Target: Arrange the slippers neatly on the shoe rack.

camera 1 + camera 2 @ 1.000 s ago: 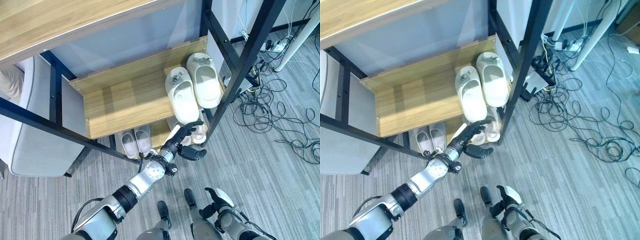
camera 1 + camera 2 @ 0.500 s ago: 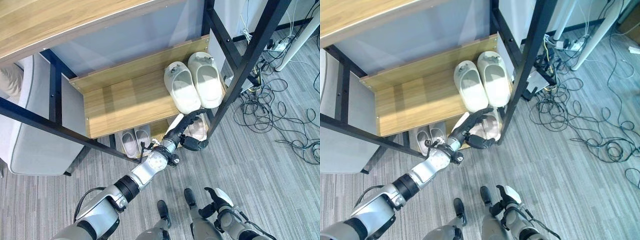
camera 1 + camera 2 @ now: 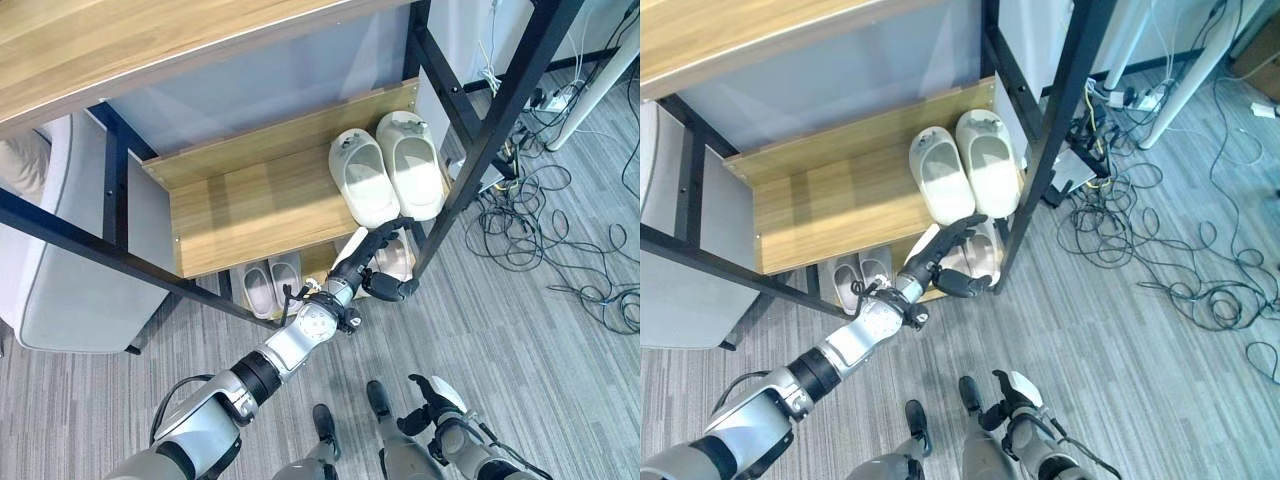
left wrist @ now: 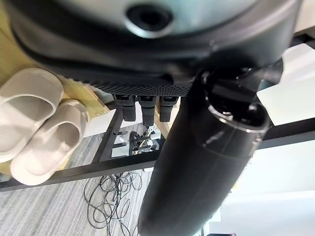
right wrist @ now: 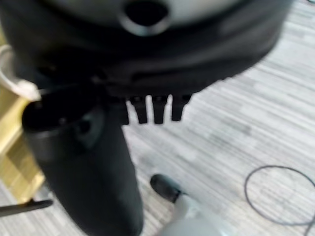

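The left hand (image 3: 372,268) reached with fingers (image 3: 385,236) straight and apart, the slippers (image 3: 390,178) lying just beyond them on the shelf (image 3: 250,200), long axes running away.

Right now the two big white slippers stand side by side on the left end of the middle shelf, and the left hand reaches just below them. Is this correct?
Not quite. The two big white slippers stand side by side at the right end of the middle shelf, as the left eye view shows. The left hand does reach just below them.
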